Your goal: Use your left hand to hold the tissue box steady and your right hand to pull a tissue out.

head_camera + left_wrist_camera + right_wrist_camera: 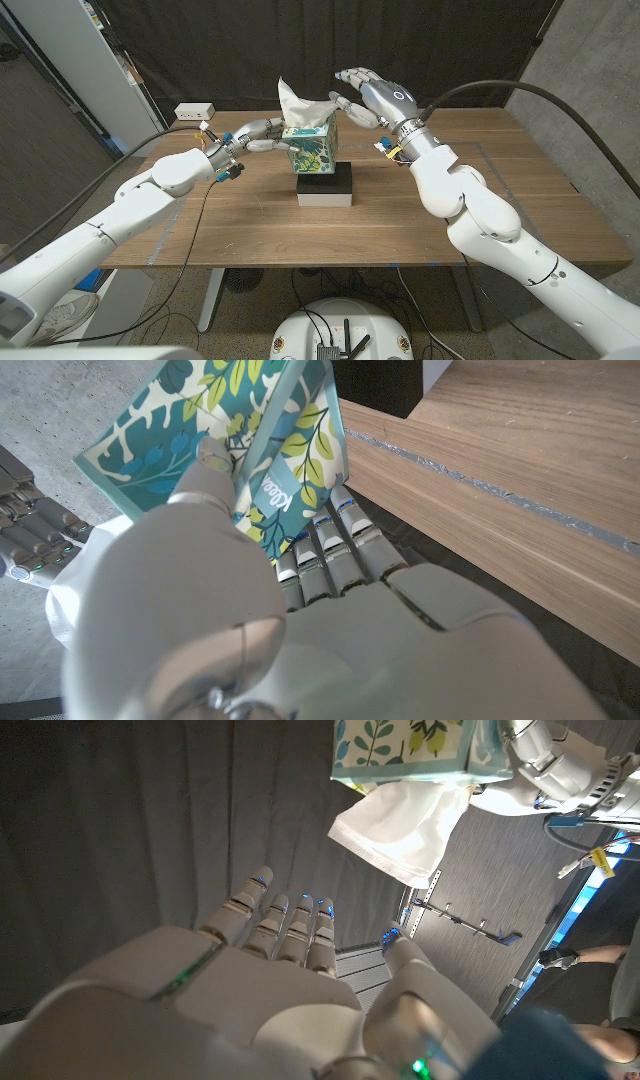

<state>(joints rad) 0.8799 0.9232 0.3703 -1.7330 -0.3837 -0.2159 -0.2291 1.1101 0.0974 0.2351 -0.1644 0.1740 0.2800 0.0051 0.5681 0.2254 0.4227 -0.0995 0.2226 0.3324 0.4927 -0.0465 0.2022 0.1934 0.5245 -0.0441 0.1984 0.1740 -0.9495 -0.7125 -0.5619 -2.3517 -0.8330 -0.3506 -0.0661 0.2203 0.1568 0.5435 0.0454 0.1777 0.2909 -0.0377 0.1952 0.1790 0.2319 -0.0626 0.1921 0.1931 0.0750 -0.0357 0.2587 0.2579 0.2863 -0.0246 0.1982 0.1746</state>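
Observation:
The tissue box (pixel 312 150), teal with a leaf print, is held in the air above a black and white block (pixel 325 186) at the table's middle. A white tissue (pixel 299 106) sticks up from its top. My left hand (pixel 252 136) grips the box from its left side; in the left wrist view its fingers (pixel 325 555) lie along one face of the box (pixel 280 450) and the thumb presses another. My right hand (pixel 368 94) hovers above and right of the box, fingers spread and holding nothing, a little short of the tissue (pixel 400 828). In the right wrist view that hand (pixel 290 970) reaches toward the box (pixel 400 748).
The wooden table (pixel 435 235) has bare room on both sides of the block. A white power strip (pixel 195 111) lies at its far left corner. A black curtain hangs behind the table. Cables run along both arms.

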